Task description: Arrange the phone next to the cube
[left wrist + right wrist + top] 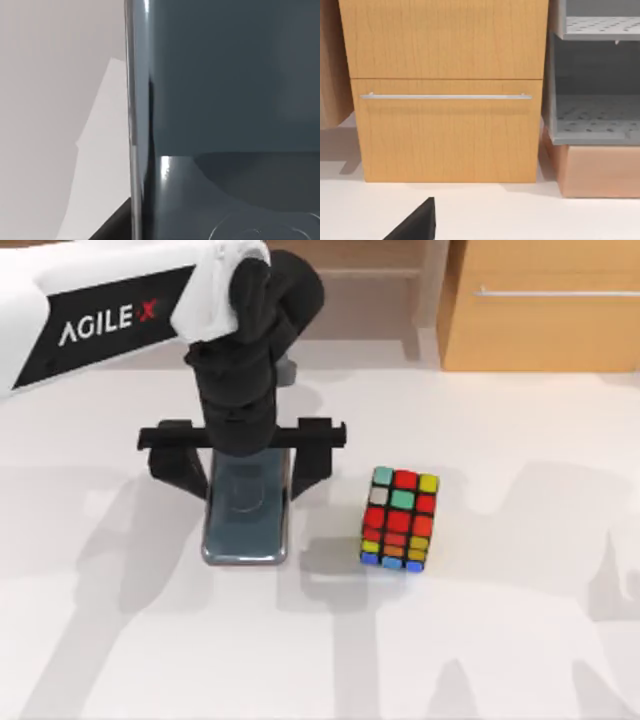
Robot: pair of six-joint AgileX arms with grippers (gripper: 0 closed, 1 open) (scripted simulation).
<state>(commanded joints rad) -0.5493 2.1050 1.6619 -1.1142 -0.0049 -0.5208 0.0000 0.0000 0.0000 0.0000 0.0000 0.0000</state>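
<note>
Top view: the left gripper is held directly over the phone, its two dark fingers closed on the phone, one at each of its long edges. The phone lies flat on the desk, its far half covered by the wrist and its near end protruding from under the gripper. The cube sits just beyond the finger on the gripper's right side, close to the phone but apart from it, with a narrow strip of desk between them.

In the left wrist view the phone is seen from very close, its silvery rim running along the glossy screen, so the gripper is judged to be low over it.

Whether the phone has just been grasped or has just been set down cannot be told. If it is being released, the fingers should be fully spread and the lift made straight up, so the phone is not dragged or tipped. If a grasp is intended, the hold should be kept on the long edges, and any sideways motion kept short of the cube.

The right arm is parked; in its wrist view a wooden drawer cabinet is faced.
</note>
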